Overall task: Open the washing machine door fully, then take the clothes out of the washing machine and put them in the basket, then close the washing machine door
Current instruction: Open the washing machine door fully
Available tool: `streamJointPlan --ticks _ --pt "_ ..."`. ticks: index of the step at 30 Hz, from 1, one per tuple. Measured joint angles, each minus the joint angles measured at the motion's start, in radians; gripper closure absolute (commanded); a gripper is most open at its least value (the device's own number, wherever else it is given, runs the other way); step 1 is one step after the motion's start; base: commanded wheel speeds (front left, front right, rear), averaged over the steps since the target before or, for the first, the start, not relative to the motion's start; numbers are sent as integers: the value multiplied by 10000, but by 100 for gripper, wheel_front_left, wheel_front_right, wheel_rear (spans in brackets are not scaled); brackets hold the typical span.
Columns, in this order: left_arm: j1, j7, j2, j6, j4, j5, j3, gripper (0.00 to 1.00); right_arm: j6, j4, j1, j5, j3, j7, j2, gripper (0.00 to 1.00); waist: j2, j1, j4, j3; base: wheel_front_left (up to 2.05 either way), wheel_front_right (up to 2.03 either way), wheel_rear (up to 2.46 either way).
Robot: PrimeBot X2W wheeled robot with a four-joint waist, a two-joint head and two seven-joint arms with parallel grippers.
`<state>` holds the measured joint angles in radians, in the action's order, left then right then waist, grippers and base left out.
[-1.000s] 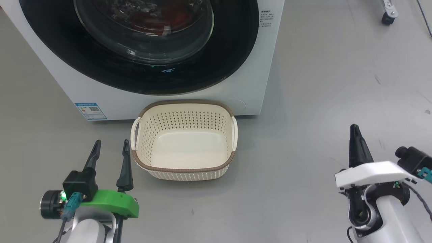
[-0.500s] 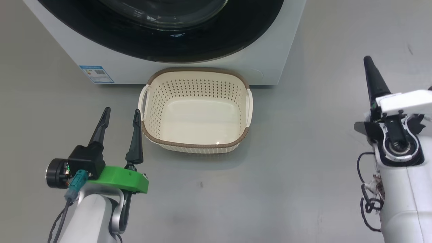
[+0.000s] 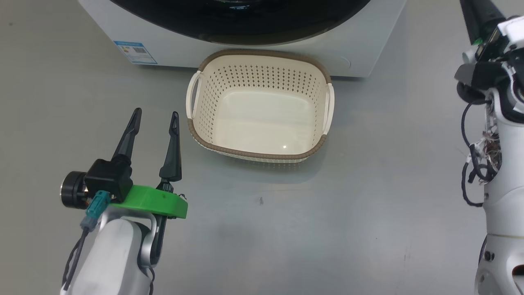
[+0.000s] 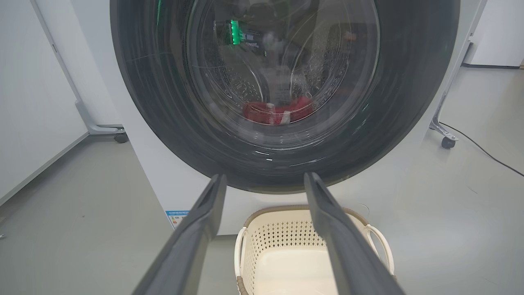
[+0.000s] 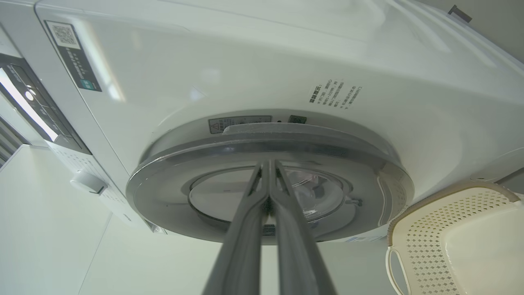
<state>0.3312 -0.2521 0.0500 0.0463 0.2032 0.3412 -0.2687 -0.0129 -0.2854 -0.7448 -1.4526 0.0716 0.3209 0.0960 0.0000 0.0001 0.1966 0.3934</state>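
The washing machine (image 3: 368, 49) stands at the top of the head view, its black washing machine door (image 4: 163, 102) shut against its front. Red clothes (image 4: 278, 112) lie in the drum behind the glass. The cream basket (image 3: 262, 155) with a brown rim sits on the floor just in front of the machine, with nothing in it. My left gripper (image 3: 155, 116) is open beside the basket's left side and holds nothing. My right gripper (image 5: 269, 164) is shut on nothing. It points at the door's (image 5: 270, 143) outer rim, from its side.
Grey floor (image 3: 327, 229) spreads around the basket. A blue label (image 3: 135, 52) sits at the machine's lower left corner. Wheeled frame legs (image 4: 448, 142) and a cable lie right of the machine. Another castor (image 4: 120, 138) stands at its left, by white panels.
The head camera has shifted, so machine and basket now sit higher and further right. My right arm has risen towards the machine's right side. The left gripper stays beside the basket.
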Motion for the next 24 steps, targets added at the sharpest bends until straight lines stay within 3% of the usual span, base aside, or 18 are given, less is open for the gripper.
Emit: streamJointPlan --ticks 9,24 --pt "362 -2 -69 -92 -151 -86 -142 0 -575 -520 -1704 -174 31 665 481 100 0 -1 391 648 0 0 0" --pt "849 -2 -198 -343 -192 -86 -571 0 -892 -1611 -3586 33 -263 1356 1189 100 0 0 1009 1382 0 0 0"
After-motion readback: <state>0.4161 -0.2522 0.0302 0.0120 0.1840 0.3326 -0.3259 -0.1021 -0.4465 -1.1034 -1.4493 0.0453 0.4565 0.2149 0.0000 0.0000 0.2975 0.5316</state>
